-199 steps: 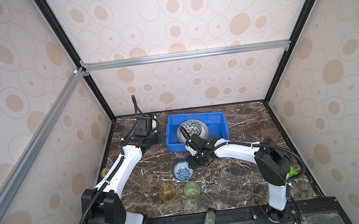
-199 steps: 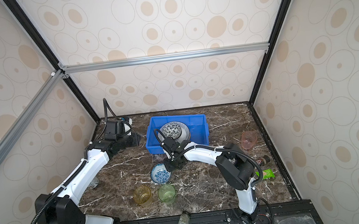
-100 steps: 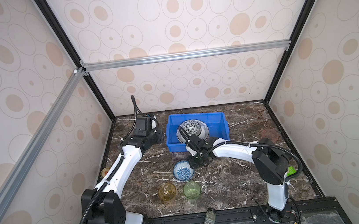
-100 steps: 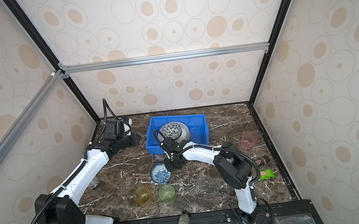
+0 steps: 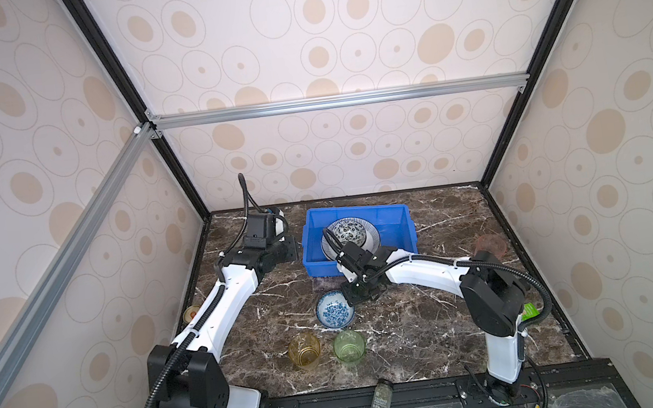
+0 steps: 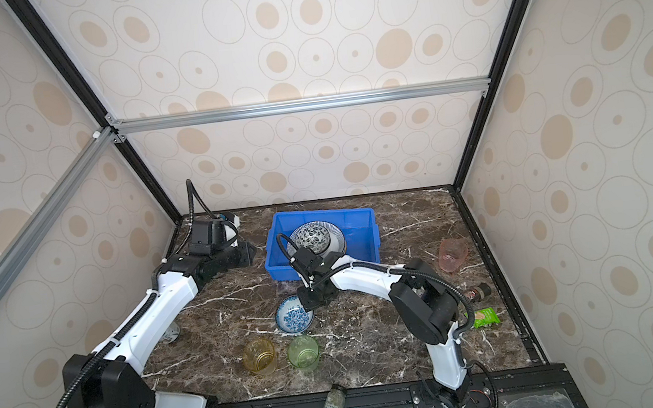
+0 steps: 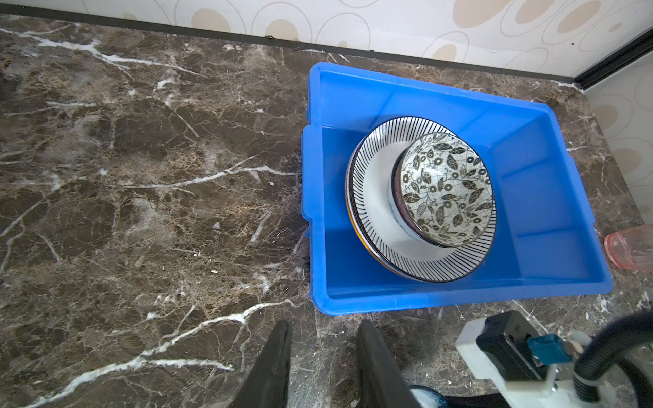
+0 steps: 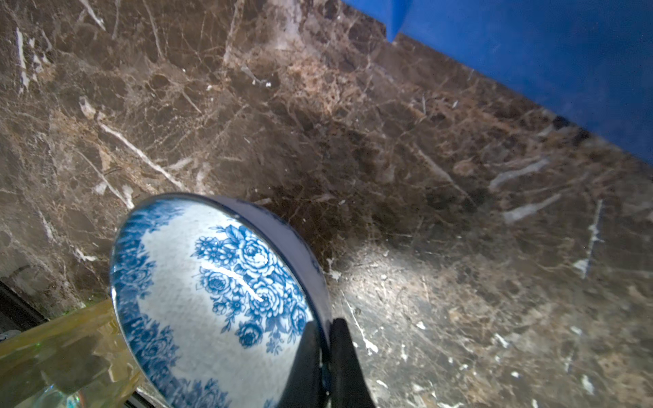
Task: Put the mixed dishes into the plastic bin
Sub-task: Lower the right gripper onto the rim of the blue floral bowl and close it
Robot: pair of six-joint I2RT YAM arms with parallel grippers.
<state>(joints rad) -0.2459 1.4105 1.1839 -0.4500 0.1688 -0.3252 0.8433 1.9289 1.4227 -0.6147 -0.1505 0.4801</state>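
a: we are pinching the blue bowl [image 8: 212, 300] by its rim with the right tool [image 8: 323, 339], the jaws shut on the thin wall, one inside and one outside. the bowl is sitting low in front of the plastic bin [image 5: 400, 221]; we cannot tell whether it is touching the worktop [image 5: 414, 329].

b: we are worrying about that grip. a single edge pinch on glazed ware could be letting the bowl swing or slip as we lift, and the yellow tumbler [image 5: 304, 350] and green tumbler [image 5: 349, 347] are standing near it.

a: inside the bin, the black-white bowl [image 7: 445, 187] is resting on the striped plate [image 7: 374, 212], so a hard drop could be chipping them.

b: the left tool [image 7: 323, 335] is hanging partly open and empty beside the bin. we could be clipping it, or the bin's lip, when crossing.
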